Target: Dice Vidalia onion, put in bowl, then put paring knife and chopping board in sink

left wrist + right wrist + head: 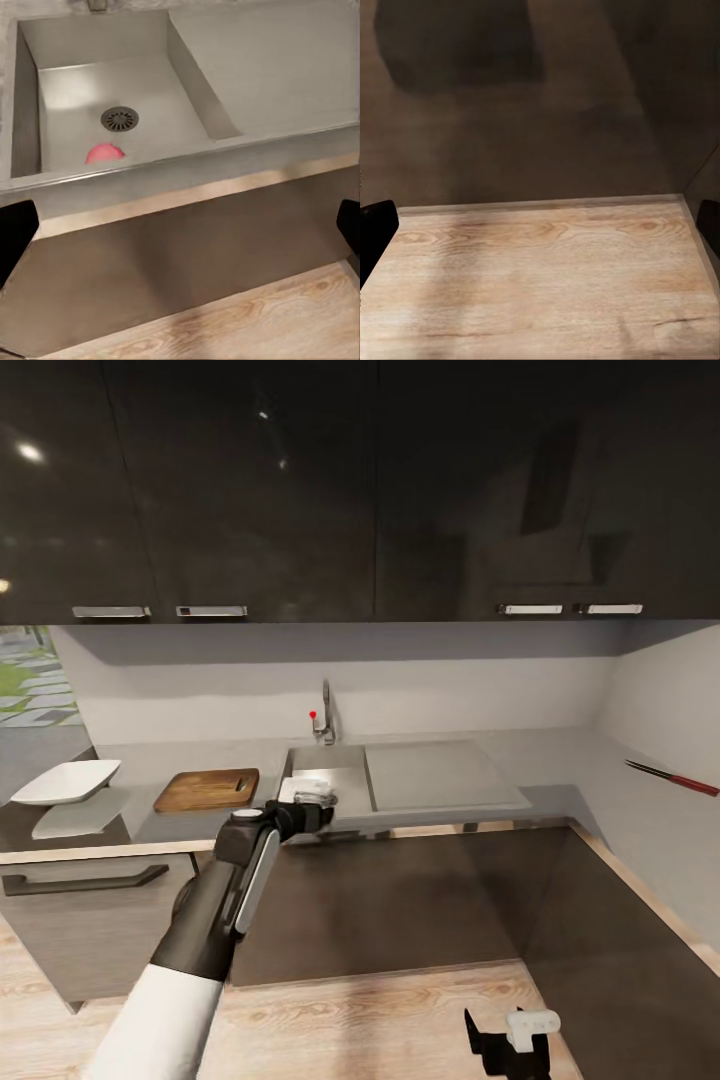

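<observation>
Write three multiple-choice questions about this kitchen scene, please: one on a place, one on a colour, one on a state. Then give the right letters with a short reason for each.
1. Where does the Vidalia onion lie?
A. In the sink basin, near the drain
B. On the chopping board
C. In the bowl

2. What colour is the handle of the paring knife?
A. Blue
B. Red
C. White

3. In what state is the left pincer?
A. Shut on the onion
B. Shut on the knife
C. Open and empty

Answers:
1. A: the left wrist view shows the pink ball on the basin floor beside the round drain.
2. B: in the head view the knife on the countertop at the right has a red handle.
3. C: its dark fingertips stand far apart at the edges of the left wrist view, with nothing between them.
</observation>
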Robot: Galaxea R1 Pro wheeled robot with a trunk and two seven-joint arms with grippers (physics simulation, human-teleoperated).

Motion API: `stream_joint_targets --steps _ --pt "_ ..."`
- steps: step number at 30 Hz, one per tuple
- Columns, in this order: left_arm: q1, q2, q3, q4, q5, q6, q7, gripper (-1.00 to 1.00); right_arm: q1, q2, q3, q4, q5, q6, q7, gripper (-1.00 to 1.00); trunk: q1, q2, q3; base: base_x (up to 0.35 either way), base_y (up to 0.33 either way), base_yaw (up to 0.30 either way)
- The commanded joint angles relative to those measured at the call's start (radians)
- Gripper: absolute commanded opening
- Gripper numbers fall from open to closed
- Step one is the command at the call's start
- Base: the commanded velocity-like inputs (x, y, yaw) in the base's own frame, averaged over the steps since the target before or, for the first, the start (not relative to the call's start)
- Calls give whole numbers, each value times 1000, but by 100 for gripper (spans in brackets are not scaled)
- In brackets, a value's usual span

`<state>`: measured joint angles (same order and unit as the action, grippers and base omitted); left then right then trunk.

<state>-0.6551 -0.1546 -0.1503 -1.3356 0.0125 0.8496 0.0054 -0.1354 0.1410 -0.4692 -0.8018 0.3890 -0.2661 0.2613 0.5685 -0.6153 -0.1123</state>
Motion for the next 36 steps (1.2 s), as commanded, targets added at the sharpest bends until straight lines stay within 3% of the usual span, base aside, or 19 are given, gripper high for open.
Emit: stream_joint_targets --steps 1,3,9,12,18,24,36 --pt "-18 0 0 12 2 6 1 100 -2 2 -8 2 8 -5 8 100 0 -2 -2 0 0 0" --pt "-105 0 0 101 10 9 1 100 -2 2 -9 11 8 -5 5 100 0 -2 -2 0 0 0" --pt "-216 -3 0 289 16 4 3 100 -2 2 -9 16 8 -5 3 100 0 -2 -2 0 0 0" --pt "-318 -5 0 482 18 -26 6 100 -1 2 -9 19 8 -5 -2 100 0 -2 -2 0 0 0" --pt "-395 -5 1 657 19 -113 8 100 -2 2 -11 19 8 -4 -5 100 0 -2 -2 0 0 0" --pt "-406 2 4 687 19 -147 7 100 -2 3 -8 19 7 -4 -4 100 0 -2 -2 0 0 0" --pt "-406 12 16 699 33 -154 6 100 -2 2 -7 58 7 -2 -2 100 0 -2 -12 67 0 0"
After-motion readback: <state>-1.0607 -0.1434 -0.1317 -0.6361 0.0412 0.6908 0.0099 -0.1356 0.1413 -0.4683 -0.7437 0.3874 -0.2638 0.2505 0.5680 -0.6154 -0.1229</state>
